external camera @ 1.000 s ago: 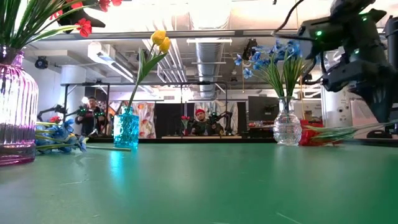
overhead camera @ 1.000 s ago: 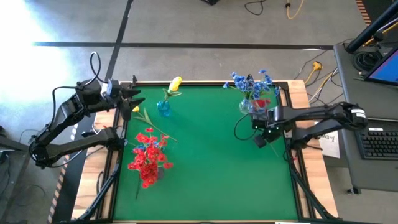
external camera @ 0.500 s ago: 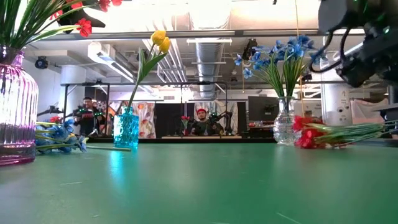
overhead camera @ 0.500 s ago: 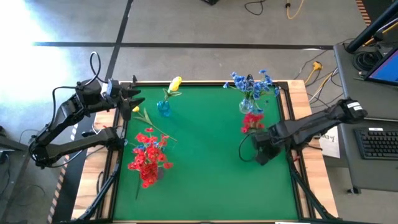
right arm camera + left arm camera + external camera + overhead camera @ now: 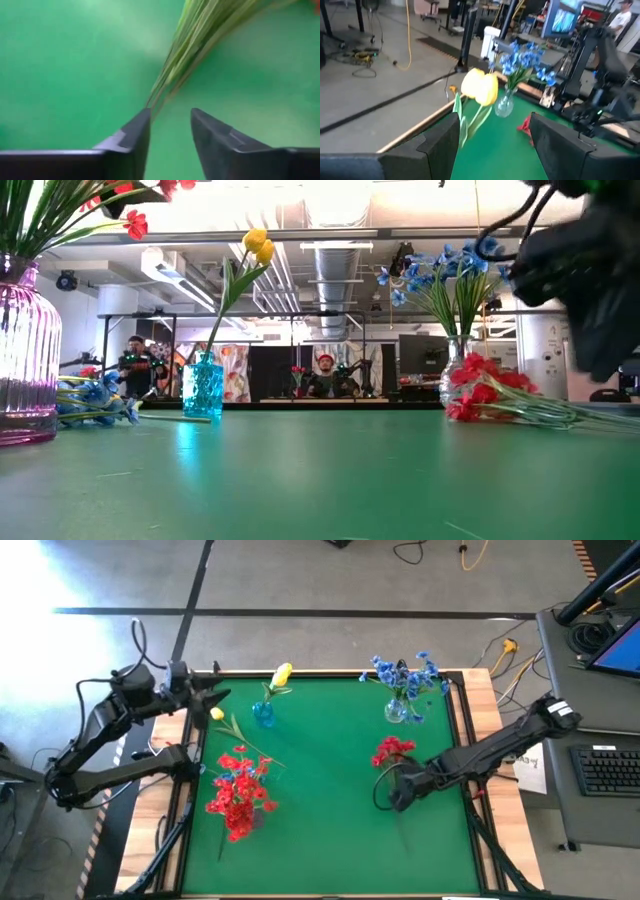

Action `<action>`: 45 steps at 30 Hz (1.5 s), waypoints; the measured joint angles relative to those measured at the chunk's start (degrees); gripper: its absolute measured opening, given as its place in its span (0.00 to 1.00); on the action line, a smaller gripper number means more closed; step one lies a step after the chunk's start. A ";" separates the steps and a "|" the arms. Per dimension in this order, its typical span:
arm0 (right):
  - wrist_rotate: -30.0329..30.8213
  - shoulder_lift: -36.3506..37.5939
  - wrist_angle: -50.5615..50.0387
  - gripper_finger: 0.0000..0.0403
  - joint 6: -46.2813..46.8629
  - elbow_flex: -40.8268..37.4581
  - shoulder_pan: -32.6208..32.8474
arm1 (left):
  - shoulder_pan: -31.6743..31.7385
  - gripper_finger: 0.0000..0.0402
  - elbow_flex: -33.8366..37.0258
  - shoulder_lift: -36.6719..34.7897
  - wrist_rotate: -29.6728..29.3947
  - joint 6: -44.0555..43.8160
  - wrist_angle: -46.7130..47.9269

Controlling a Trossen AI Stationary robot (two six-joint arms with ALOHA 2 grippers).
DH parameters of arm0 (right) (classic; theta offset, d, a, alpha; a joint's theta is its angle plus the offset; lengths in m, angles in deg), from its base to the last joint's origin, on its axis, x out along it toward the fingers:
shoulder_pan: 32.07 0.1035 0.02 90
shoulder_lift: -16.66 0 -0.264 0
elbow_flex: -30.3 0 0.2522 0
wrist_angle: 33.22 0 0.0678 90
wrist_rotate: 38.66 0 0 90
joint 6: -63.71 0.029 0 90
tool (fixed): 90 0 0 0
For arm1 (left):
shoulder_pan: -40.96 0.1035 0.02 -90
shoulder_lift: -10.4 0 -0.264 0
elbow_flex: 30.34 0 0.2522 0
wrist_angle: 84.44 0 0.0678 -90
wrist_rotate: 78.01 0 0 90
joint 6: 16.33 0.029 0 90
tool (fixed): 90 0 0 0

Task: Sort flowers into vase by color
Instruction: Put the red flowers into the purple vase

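Red artificial flower bunch (image 5: 392,750), thin green stems and small red blossom clusters, sits mid-right on the green felt table (image 5: 330,820), blossoms pointing toward the clear glass vase of blue flowers (image 5: 398,710). Right gripper (image 5: 398,792) is part open over the stem ends; the right wrist view shows the green stems (image 5: 200,40) fanning out beyond the part-open fingers (image 5: 135,137). Gripping the bare stem tips would keep the blossoms clear, and my guess is it would set up a stem-first drop into a vase. In the low view the blossoms (image 5: 478,385) look low, near the felt; I can't tell if they touch it.

Likely target: the ribbed pink glass vase with red flowers (image 5: 240,798), front-left, well apart from the bunch. A loose blue flower (image 5: 95,402) lies beside that vase. The small textured blue glass vase (image 5: 263,715) holds a yellow tulip-like flower (image 5: 282,674). One more yellow flower (image 5: 228,723) lies loose near the left edge.

Left gripper (image 5: 205,700) waits at the back-left table edge, fingers (image 5: 445,145) wide apart, holding nothing.
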 joint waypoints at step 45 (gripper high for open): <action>12.60 -17.60 9.72 0.05 -21.29 7.89 -2.65 | -26.84 0.53 2.63 -0.35 -2.85 -5.37 -11.13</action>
